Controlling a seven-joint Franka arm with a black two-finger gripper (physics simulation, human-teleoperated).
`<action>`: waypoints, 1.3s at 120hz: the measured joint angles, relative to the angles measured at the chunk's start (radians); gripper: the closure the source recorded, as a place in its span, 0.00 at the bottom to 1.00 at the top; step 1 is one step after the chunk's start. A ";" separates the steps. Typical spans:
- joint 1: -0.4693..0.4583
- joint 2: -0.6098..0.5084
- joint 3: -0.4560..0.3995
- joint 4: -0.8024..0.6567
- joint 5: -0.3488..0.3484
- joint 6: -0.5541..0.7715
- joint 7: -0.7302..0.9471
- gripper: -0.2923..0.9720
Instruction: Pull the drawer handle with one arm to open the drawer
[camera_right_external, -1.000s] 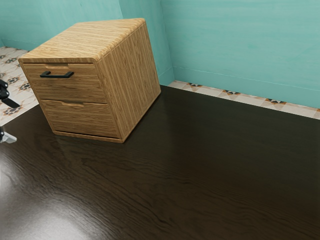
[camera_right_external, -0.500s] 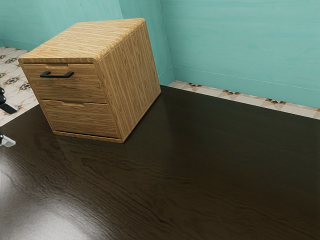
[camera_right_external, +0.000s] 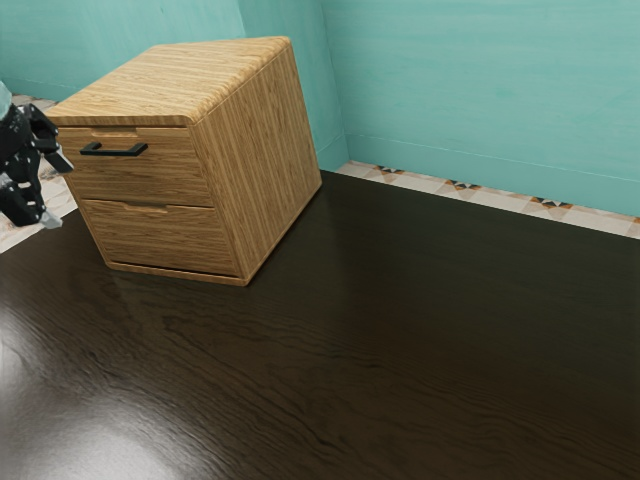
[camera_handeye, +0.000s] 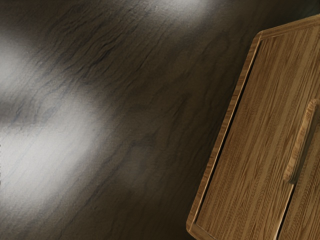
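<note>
Pincer (camera_right_external: 50, 190) spread, just beside closed top drawer (camera_right_external: 150, 172), near its black handle (camera_right_external: 113, 149), cabinet (camera_right_external: 250, 150) on desk (camera_right_external: 400, 330).

No legible text, label, brand, number or sign anywhere: none on the drawer cabinet (camera_right_external: 190, 150), on the dark table (camera_right_external: 400, 350) or on the teal wall (camera_right_external: 480, 80).
</note>
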 joint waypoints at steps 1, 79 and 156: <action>0.000 0.006 0.000 0.004 0.000 0.000 0.002 0.23; 0.039 0.266 0.004 0.259 0.010 0.026 0.127 0.23; 0.035 0.454 0.018 0.456 0.007 0.034 0.180 0.23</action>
